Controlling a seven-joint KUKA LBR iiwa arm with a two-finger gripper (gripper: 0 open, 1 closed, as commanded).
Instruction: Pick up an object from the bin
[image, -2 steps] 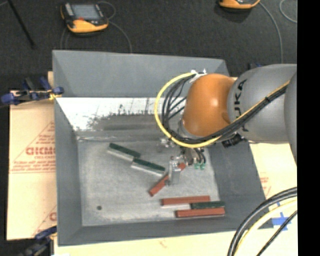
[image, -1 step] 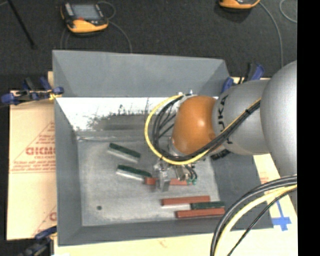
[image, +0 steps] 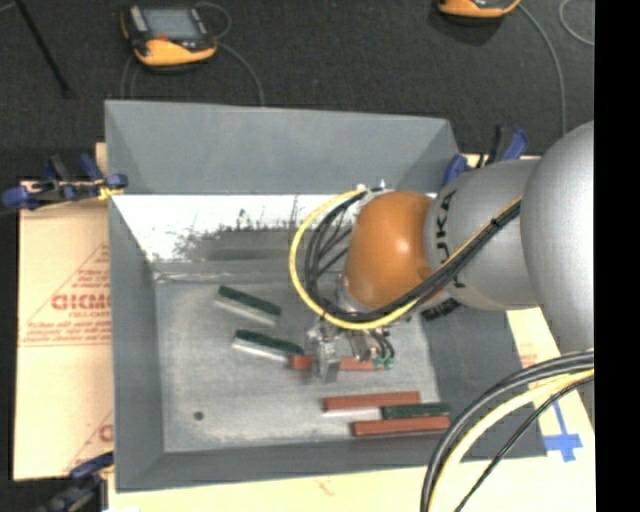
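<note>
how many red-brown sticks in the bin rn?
3. Two long red-brown sticks lie near the grey metal bin's front wall, one farther in, one nearest the wall. A third lies mid-bin, partly under the gripper. The arm may hide more.

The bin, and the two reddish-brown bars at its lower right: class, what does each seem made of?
Bin: apparently sheet metal, dull grey, scuffed and scratched on its back wall. Reddish-brown bars: perhaps painted wood or plastic; matte, straight-edged, without glint, so uncertain.
</note>
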